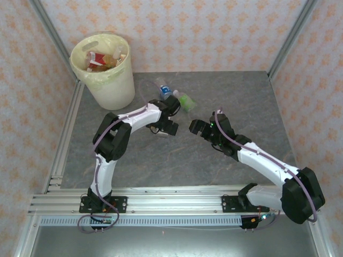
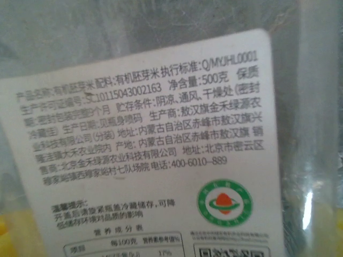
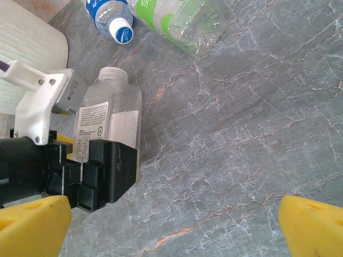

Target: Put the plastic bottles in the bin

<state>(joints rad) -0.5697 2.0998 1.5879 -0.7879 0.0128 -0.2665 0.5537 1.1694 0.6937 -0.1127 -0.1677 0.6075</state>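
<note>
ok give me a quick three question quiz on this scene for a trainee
1. True or false: the right gripper is gripping a bottle.
2. The bottle in the left gripper has a cap that is: A red, B white, C green.
3. How many bottles lie loose on the table, beyond the grippers?
Key: 1 false, its jaws stand wide open and empty. 2 B, it is the white-capped bottle. 3 two: the blue-capped bottle and the green-labelled bottle.
</note>
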